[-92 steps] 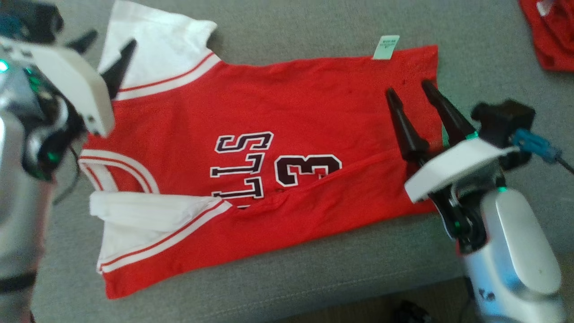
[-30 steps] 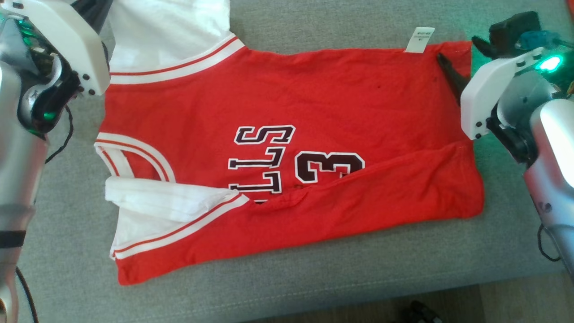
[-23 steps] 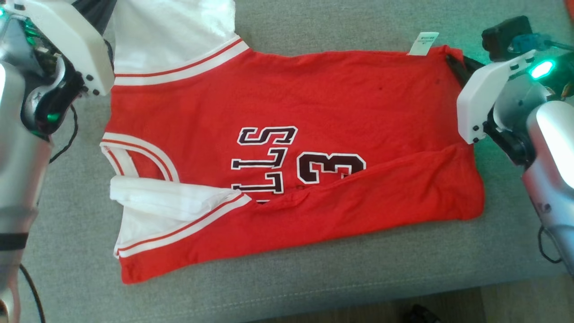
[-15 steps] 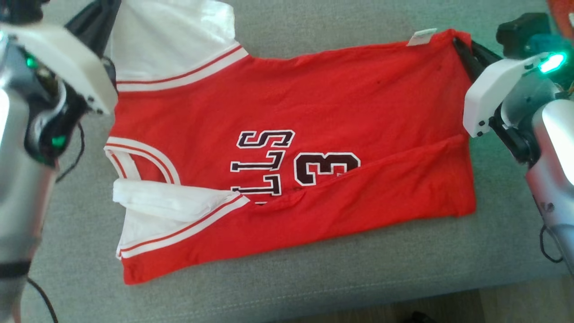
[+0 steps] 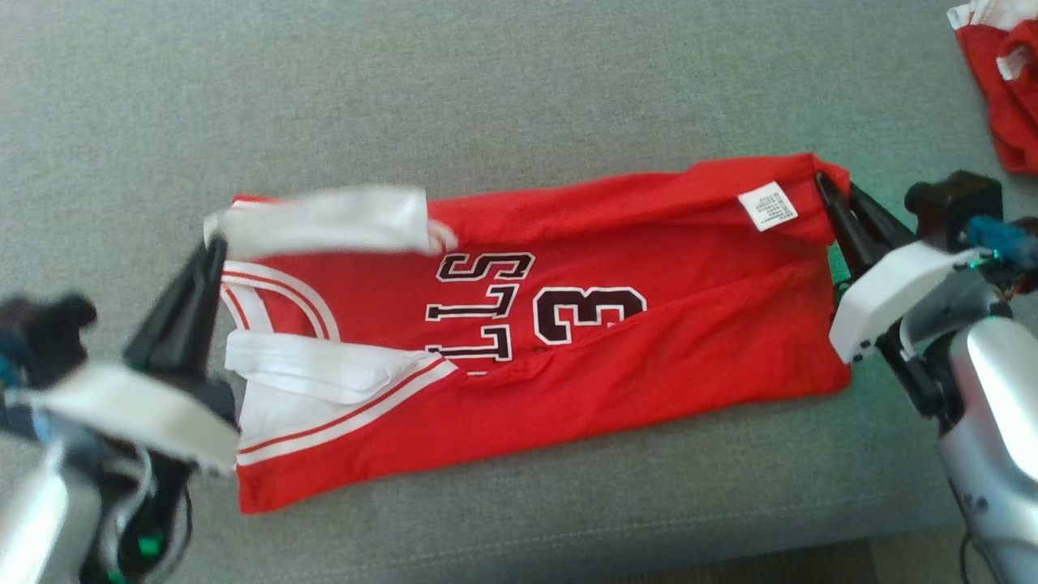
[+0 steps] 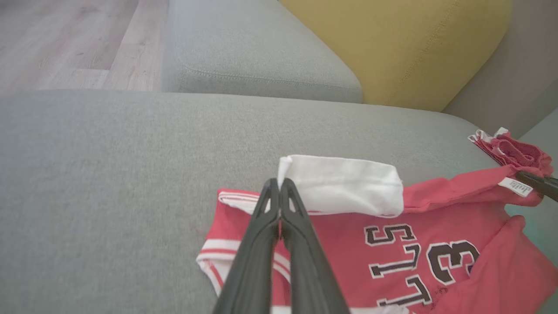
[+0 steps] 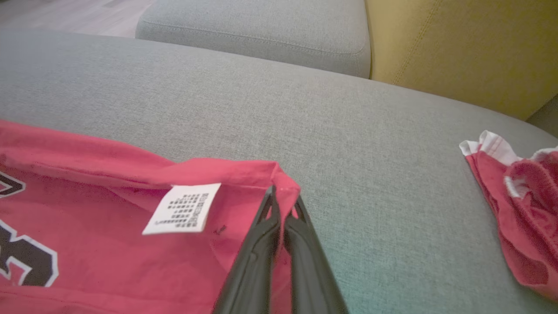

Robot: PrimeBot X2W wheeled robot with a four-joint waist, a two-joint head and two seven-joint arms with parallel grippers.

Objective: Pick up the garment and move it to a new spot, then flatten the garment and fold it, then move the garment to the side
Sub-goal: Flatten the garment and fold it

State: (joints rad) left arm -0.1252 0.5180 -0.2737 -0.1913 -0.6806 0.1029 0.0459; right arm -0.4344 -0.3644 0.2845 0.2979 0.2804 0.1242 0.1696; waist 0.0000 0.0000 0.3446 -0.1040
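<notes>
The garment (image 5: 568,324) is a red jersey with white sleeves and dark lettering, lying lengthwise on the grey sofa seat (image 5: 486,97). Its far long edge is lifted and folded toward me, white care label (image 5: 767,206) showing. My left gripper (image 5: 212,243) is shut on the white sleeve end at the left; in the left wrist view the left gripper (image 6: 279,185) pinches the white sleeve (image 6: 344,185). My right gripper (image 5: 827,185) is shut on the red hem corner at the right; in the right wrist view the right gripper (image 7: 279,194) bites that folded corner by the label (image 7: 183,208).
A second red-and-white garment (image 5: 1001,81) lies bunched at the far right of the seat, also in the right wrist view (image 7: 518,205). A yellow cushion (image 6: 392,48) leans at the sofa's back. The seat's front edge (image 5: 568,551) runs below, with wood floor (image 6: 65,39) beyond.
The right gripper closed on the hem corner. Both grippers then carried the garment's far edge toward me, folding it toward the lettering; the camera view also shifted.
</notes>
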